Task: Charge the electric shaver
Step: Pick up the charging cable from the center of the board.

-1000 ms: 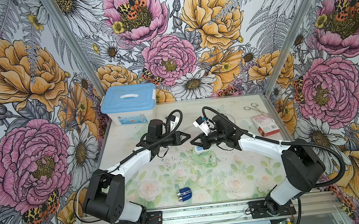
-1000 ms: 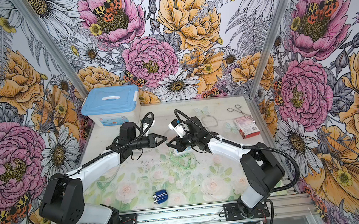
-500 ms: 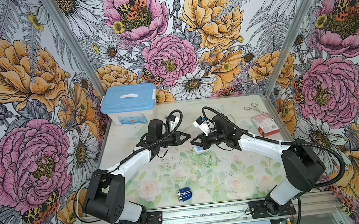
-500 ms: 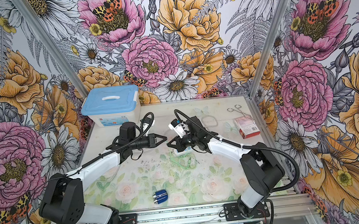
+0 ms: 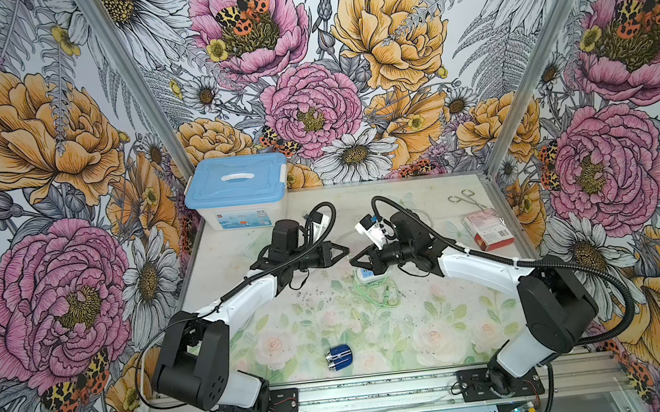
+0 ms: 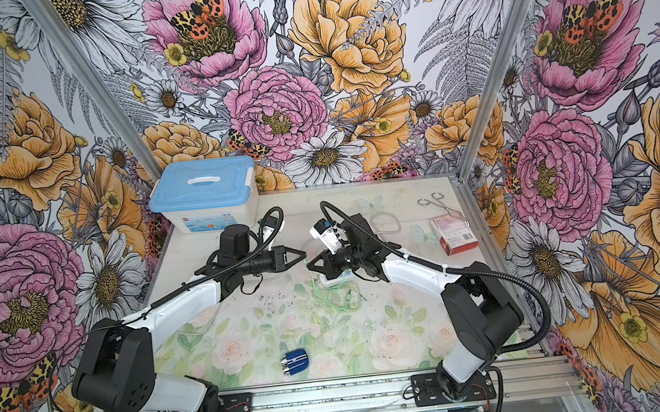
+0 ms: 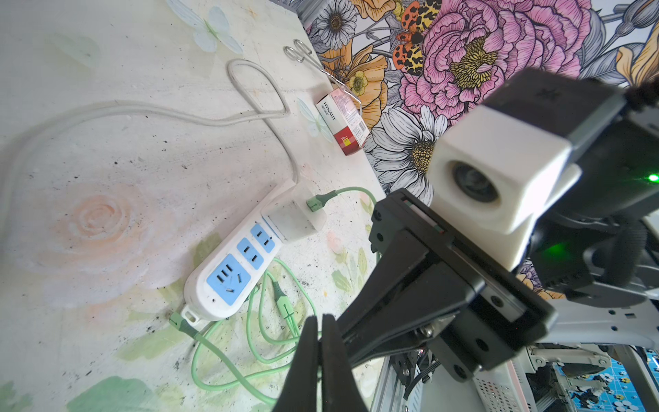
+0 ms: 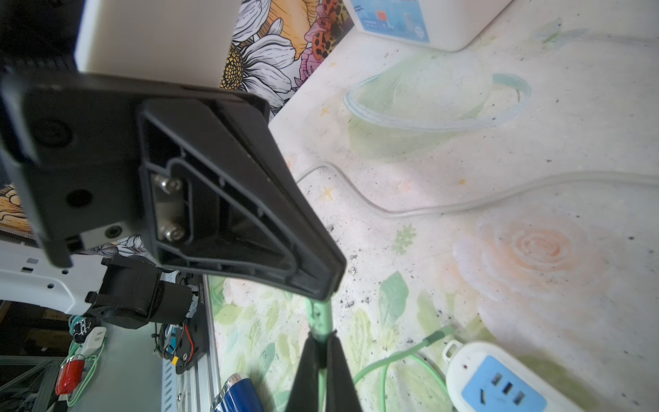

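The electric shaver [image 5: 338, 357] [image 6: 293, 361], dark blue with a silver end, lies alone near the front edge and shows in the right wrist view [image 8: 237, 394]. Mid-table, both grippers meet tip to tip above the white power strip [image 5: 368, 275] [image 7: 235, 271]. My right gripper [image 5: 351, 260] [image 8: 322, 337] is shut on the green cable [image 8: 320, 317] just behind its plug. The plug's end runs in under the tip of my left gripper [image 5: 347, 250] [image 7: 319, 317], whose jaws are pressed together. A white cube charger [image 7: 294, 221] sits in the strip.
Loose green cable loops [image 5: 378, 293] lie in front of the strip. A blue-lidded box [image 5: 235, 183] stands at the back left. A red and white carton [image 5: 487, 231] and metal forceps [image 5: 470, 199] lie at the back right. The strip's grey cord [image 7: 249, 114] curls behind.
My left gripper's jaws have closed at the plug end. Neither arm has visibly shifted, and the shaver has stayed where it was.
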Controlling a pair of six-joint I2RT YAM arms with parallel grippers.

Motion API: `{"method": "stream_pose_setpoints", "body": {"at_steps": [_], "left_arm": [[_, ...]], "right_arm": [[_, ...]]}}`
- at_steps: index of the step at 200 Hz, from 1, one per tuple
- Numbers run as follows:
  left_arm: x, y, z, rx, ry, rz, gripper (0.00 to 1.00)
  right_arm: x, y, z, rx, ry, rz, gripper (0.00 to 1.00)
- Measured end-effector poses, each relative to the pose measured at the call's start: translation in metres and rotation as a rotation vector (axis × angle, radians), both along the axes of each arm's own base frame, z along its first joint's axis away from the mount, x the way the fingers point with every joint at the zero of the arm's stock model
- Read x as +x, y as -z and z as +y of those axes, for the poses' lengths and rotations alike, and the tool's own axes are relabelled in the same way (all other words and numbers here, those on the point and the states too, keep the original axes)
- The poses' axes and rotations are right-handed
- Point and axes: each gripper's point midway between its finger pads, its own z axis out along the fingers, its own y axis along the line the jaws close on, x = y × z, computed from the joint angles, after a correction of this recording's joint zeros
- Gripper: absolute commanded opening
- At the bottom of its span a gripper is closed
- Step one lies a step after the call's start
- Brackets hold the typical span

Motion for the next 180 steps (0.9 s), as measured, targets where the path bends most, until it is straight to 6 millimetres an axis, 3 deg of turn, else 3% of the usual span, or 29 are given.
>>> {"method": "stream_pose_setpoints", "body": {"at_steps": [18, 77, 120, 180], "left_arm": [[0.0, 0.001, 0.0, 0.002, 0.001, -0.001, 0.0], [0.001, 0.002, 0.001, 0.017, 0.002, -0.018, 0.0], [-0.002, 0.006, 0.001, 0.031, 0.008, -0.013, 0.0], [-0.006, 0.016, 0.006, 0.059, 0.013, 0.015, 0.0]], "right_arm": [[0.0, 0.0, 0.0, -0.001, 0.002, 0.005, 0.0], [0.003, 0.002, -0.002, -0.014, 0.023, 0.002, 0.0], [0.004, -0.004, -0.005, -0.012, 0.042, -0.006, 0.3], [-0.002, -0.021, -0.021, 0.041, 0.035, -0.01, 0.34]]}}
